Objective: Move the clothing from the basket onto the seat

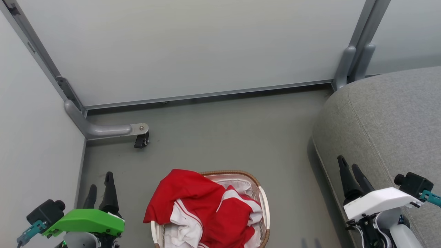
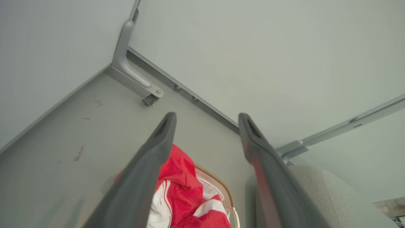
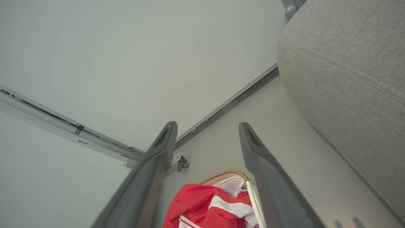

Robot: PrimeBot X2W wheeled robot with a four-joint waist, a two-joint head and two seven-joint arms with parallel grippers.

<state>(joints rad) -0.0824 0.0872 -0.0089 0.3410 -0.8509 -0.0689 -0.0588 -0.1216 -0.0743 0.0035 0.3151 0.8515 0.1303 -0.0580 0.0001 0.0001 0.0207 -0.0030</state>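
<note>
Red clothing (image 1: 203, 210) with white panels and stripes is heaped in the white basket (image 1: 263, 199), spilling over its brown-rimmed left side. The basket stands on the floor at the bottom centre of the head view. To its right rises the grey seat (image 1: 389, 117). My left gripper (image 1: 101, 187) hangs open at the lower left, apart from the basket. My right gripper (image 1: 349, 167) is open at the lower right, over the seat's edge. The left wrist view looks past the open fingers (image 2: 158, 145) at the clothing (image 2: 183, 186). Clothing (image 3: 208, 205) and seat (image 3: 345, 72) appear in the right wrist view.
Pale partition walls (image 1: 193, 44) close off the far side and the left. A grey metal foot with a black caster (image 1: 141, 140) juts onto the floor at the far left corner. Bare grey floor (image 1: 234, 134) lies between basket, wall and seat.
</note>
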